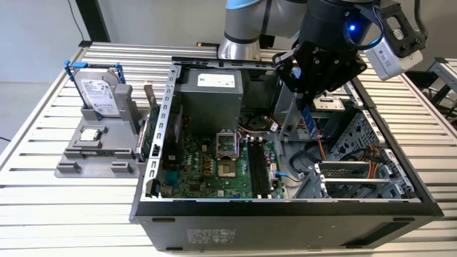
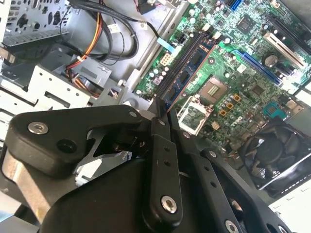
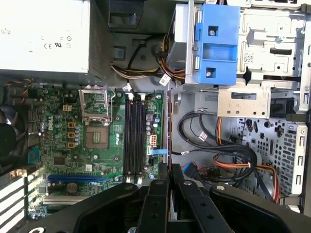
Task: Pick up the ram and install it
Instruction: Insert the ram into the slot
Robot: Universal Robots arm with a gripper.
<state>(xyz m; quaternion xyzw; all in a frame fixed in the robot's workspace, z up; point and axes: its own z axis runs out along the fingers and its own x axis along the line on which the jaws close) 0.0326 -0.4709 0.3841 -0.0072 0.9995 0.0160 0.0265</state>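
As I watch from my station, the gripper [image 1: 305, 100] hangs over the open computer case [image 1: 286, 217], its black, jointed fingers drawn narrow and pinching the ram [image 1: 309, 120] by its upper end. In the exterior view the stick hangs upright, a thin bluish strip reaching down into the case, towards the exterior view's right of the motherboard [image 1: 214, 171].

In the first wrist view the gripper [image 3: 169, 167] has the ram [image 3: 168, 126] edge-on, so I see it as a fine reddish line. It runs parallel to the long black memory slots [image 3: 134, 136] and just beside them, not seated in any of them. In the second wrist view the gripper [image 2: 161, 106] shows the ram [image 2: 192, 68] on its flat face, a blue board with dark rectangular chips.

The motherboard is glossy green and studded with small round capacitors around a square metal processor socket [image 3: 97, 121]. A plain grey sheet-metal power supply [image 1: 211, 91] sits behind it. A blue plastic bracket [image 3: 218, 39] clips onto the perforated drive cage. Outside the case, a silver hard drive [image 1: 96, 91] stands in a grey holder on the white slatted table [image 1: 43, 214].
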